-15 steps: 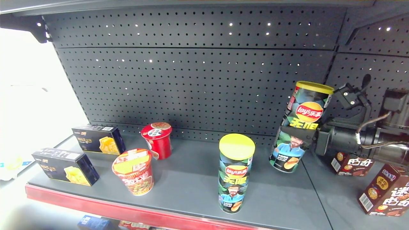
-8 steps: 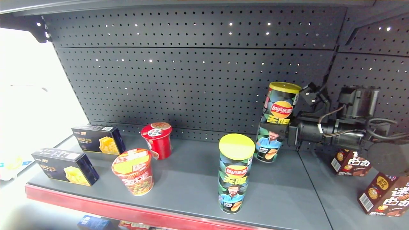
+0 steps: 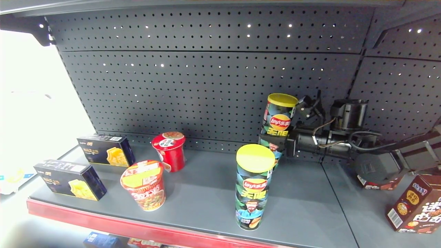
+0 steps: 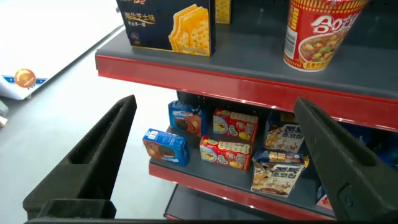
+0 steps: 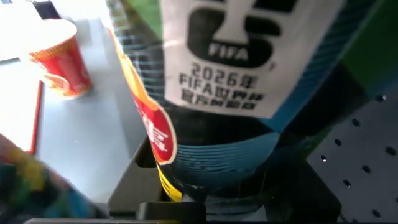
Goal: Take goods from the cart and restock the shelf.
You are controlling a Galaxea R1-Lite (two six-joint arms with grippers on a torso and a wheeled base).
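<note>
My right gripper point(image 3: 275, 140) is shut on a yellow-lidded chip can point(image 3: 279, 119), held at the back of the grey shelf point(image 3: 303, 213), close to the pegboard and behind a second, matching chip can point(image 3: 254, 186) that stands near the front. In the right wrist view the held chip can point(image 5: 224, 93) sits between the black fingers point(image 5: 134, 186). My left gripper point(image 4: 211, 162) hangs open with nothing in it, in front of and below the shelf's red front edge point(image 4: 249, 84).
On the shelf's left stand two dark cracker boxes point(image 3: 70, 179), a noodle cup point(image 3: 144, 184) and a red cup point(image 3: 170, 151). Brown snack boxes point(image 3: 415, 208) occupy the right bay. Lower shelves hold small boxes point(image 4: 233, 130). Open shelf floor lies right of the front can.
My right arm has carried the chip can leftward and deeper into the shelf, bringing it near the pegboard behind the front can.
</note>
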